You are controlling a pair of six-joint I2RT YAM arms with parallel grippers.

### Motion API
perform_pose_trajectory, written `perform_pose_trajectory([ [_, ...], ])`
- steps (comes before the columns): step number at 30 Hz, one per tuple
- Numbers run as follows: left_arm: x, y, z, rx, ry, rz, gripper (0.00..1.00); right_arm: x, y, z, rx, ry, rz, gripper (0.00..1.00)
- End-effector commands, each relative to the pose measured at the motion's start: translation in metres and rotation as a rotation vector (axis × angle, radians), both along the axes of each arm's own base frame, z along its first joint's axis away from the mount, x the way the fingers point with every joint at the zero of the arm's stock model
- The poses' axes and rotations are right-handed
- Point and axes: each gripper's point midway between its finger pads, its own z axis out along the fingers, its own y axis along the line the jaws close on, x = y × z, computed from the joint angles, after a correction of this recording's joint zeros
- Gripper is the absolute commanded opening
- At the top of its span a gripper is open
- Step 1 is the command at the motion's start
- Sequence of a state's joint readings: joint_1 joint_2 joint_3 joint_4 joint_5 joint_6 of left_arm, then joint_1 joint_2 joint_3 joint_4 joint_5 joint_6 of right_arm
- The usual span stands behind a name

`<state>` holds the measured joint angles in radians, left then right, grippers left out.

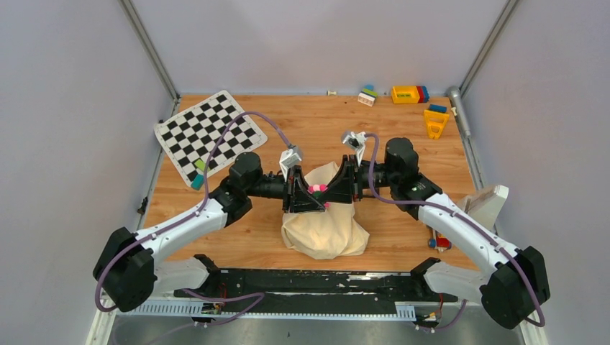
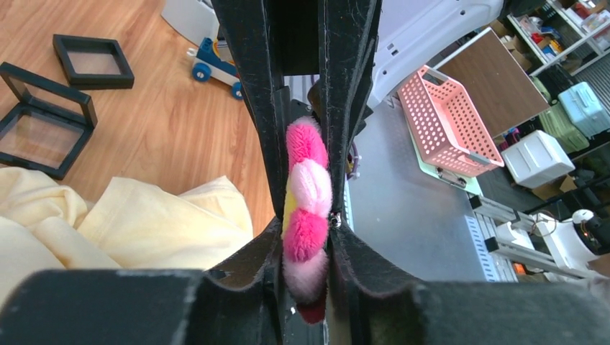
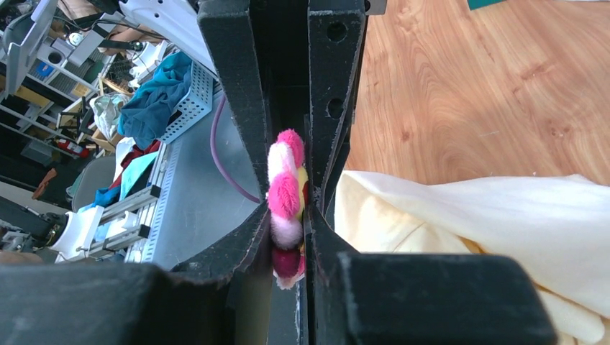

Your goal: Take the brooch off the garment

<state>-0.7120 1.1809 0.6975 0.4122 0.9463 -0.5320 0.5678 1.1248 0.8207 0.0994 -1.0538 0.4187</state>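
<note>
The brooch, a small fuzzy flower with pink and magenta petals and a bit of yellow, is held high above the cream garment at mid-table. My left gripper and right gripper meet tip to tip over the cloth, and both are shut on the brooch. In the left wrist view the brooch is pinched edge-on between my left gripper and the opposing fingers above, with the garment at the left. In the right wrist view my right gripper clamps the brooch, with the garment at the right.
A checkerboard mat lies at the back left. Toy blocks and a yellow piece lie at the back right. Black square frames and a small toy car lie near the cloth. A white box stands at the right edge.
</note>
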Motion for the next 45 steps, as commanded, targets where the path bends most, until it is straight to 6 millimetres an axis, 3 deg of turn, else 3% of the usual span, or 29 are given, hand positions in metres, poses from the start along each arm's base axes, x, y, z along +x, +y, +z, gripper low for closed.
perform_pose_trajectory([
  [1, 0.012, -0.009, 0.023, -0.064, -0.118, 0.057, 0.33, -0.019, 0.008, 0.029, 0.085, -0.085, 0.085, 0.0],
  [2, 0.012, -0.008, 0.024, -0.066, -0.122, 0.061, 0.39, -0.017, 0.008, 0.028, 0.082, -0.08, 0.069, 0.0],
  [12, 0.008, 0.009, 0.033, -0.105, -0.221, 0.14, 0.61, 0.002, 0.002, 0.023, 0.086, -0.024, -0.067, 0.0],
  [18, 0.007, 0.022, 0.032, -0.114, -0.265, 0.209, 0.67, 0.006, -0.003, 0.022, 0.104, -0.001, -0.086, 0.0],
  [26, 0.003, 0.029, 0.035, -0.179, -0.258, 0.244, 0.64, 0.008, -0.004, 0.025, 0.117, 0.008, -0.093, 0.0],
  [31, 0.013, 0.031, 0.037, -0.254, -0.223, 0.323, 0.54, 0.007, -0.004, 0.026, 0.122, 0.008, -0.081, 0.0],
  [40, 0.015, 0.03, 0.045, -0.354, -0.173, 0.339, 0.56, 0.009, -0.004, 0.024, 0.123, 0.006, -0.1, 0.0],
  [45, 0.013, 0.028, 0.05, -0.393, -0.157, 0.321, 0.52, 0.01, -0.004, 0.022, 0.121, 0.008, -0.101, 0.0],
])
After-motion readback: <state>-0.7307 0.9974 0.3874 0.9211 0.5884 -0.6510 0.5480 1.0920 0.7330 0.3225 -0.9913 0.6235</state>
